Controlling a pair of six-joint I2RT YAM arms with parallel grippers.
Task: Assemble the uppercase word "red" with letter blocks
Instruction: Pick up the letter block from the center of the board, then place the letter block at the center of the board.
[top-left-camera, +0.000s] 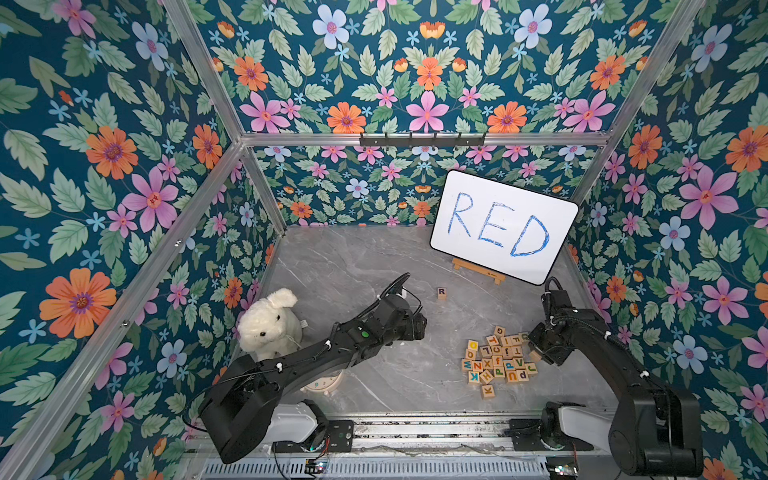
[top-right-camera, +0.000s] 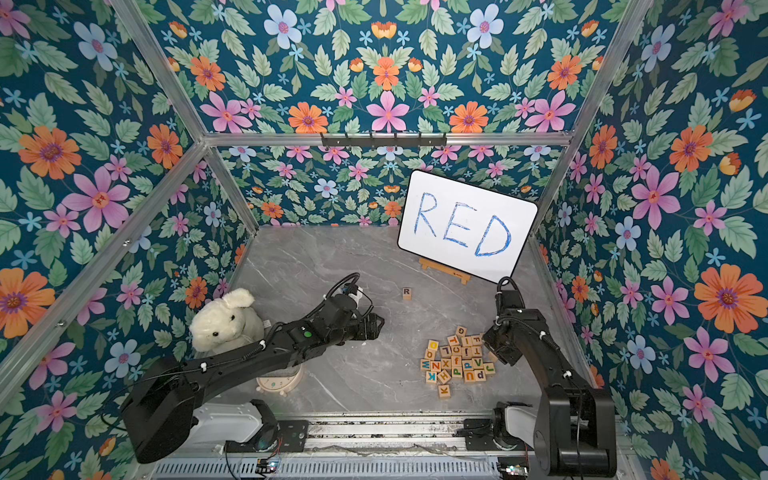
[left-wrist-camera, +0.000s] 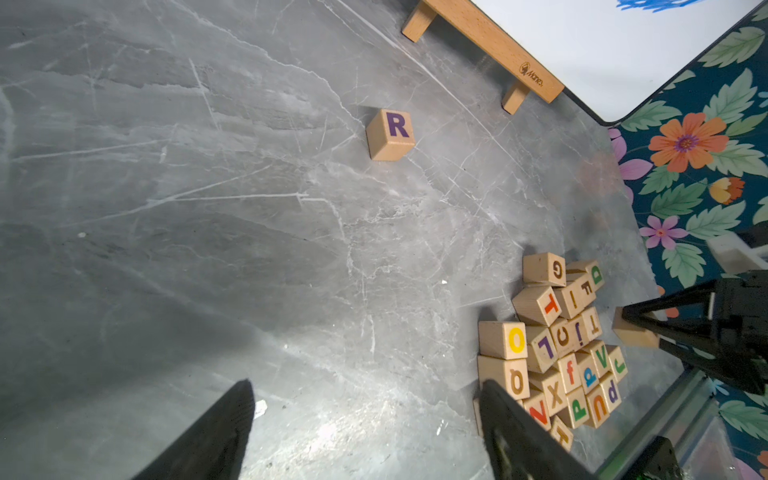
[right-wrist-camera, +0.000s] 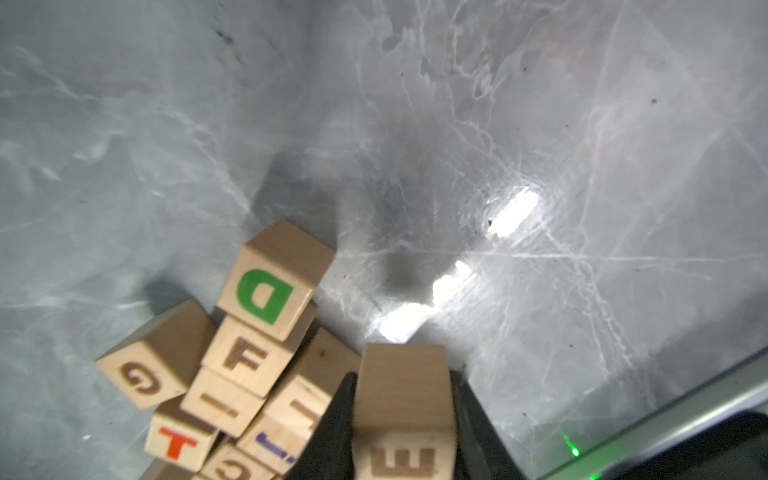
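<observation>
Far left, a white plush rabbit (top-left-camera: 270, 324) sits out of it all. Next along, the left claw (left-wrist-camera: 365, 386) hangs over bare grey marbled table (top-left-camera: 353, 266), jaws almost fully apart, nothing between them. Just beyond it, alone in the open, stands the pale wooden cube with the dark R (top-left-camera: 441, 293), letter up and reading the right way round from the front. One letter placed, then!

Further right is the heap of pale wooden letter cubes (top-left-camera: 498, 359), jumbled and touching, with the white board with blue RED (top-left-camera: 503, 224) propped behind. The cube with the green D (right-wrist-camera: 266, 291) waits at the heap's far corner.

At the heap's right edge, here's the action: the right claw (right-wrist-camera: 403, 377) is clamped tight on the cube with the orange-brown E (right-wrist-camera: 402, 455), a finger flat on each side. Whether it's clear of the table, I can't tell.

What matters now: the R lies well off to this claw's far left, across open table, and the E wants the spot just right of it. The left claw is nearer the R, but the right one has the cube.
</observation>
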